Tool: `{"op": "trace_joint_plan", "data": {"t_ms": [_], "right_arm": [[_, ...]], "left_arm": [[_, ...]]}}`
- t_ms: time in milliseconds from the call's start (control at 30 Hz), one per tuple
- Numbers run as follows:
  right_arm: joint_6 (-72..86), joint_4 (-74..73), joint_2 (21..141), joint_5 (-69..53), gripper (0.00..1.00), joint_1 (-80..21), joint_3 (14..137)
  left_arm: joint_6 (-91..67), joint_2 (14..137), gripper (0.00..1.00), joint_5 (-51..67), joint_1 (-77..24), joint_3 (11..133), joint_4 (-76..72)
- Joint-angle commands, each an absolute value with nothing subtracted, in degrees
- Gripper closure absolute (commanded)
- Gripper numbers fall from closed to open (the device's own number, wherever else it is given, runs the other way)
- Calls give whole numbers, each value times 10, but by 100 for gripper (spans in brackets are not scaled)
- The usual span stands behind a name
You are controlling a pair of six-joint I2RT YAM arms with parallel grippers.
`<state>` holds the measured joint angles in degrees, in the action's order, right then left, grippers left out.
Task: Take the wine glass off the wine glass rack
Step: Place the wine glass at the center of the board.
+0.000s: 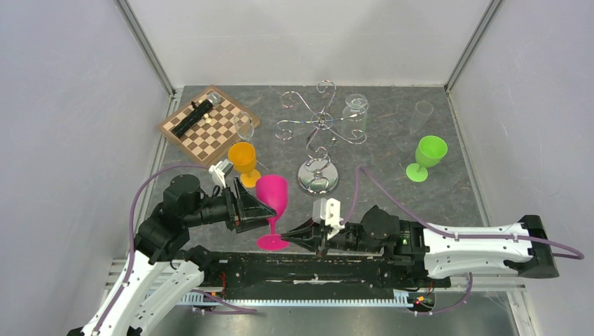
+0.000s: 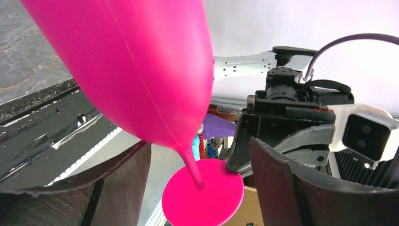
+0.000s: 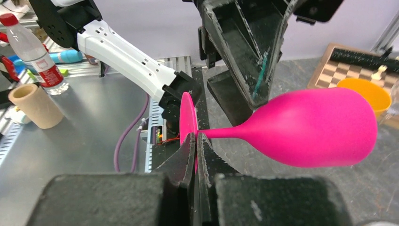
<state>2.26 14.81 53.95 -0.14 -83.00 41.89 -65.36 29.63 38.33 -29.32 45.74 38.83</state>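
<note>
Because my left fingers (image 2: 291, 188) stand apart on either side of the pink wine glass (image 1: 272, 192), gripping nothing, and my right fingers (image 3: 183, 162) are pressed together on the rim of its foot, the glass is held up by my right gripper alone. The wine glass rack (image 1: 318, 178) is well beyond my fingertips. I judge that opening the right fingers now would let the glass fall.
</note>
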Motion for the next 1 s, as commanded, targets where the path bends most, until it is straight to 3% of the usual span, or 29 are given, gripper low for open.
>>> {"op": "trace_joint_plan", "data": {"t_ms": [0,233,367,667,933,967], "right_arm": [[-67,221,554,60,100,-868,444],[-138,250,593,105,100,-907,461],[-161,249,616,118,100,-915,480],[-184,249,634,158,100,-926,496],[-184,234,641,179,100,-937,506],[-181,230,641,181,100,-937,507]], "left_arm": [[-685,285,18,415,-292,451,357],[-681,274,20,422,-292,444,346],[-682,270,28,429,-292,439,342],[-679,262,57,439,-292,438,344],[-678,256,97,446,-292,437,343],[-677,254,98,446,-292,437,344]]}}
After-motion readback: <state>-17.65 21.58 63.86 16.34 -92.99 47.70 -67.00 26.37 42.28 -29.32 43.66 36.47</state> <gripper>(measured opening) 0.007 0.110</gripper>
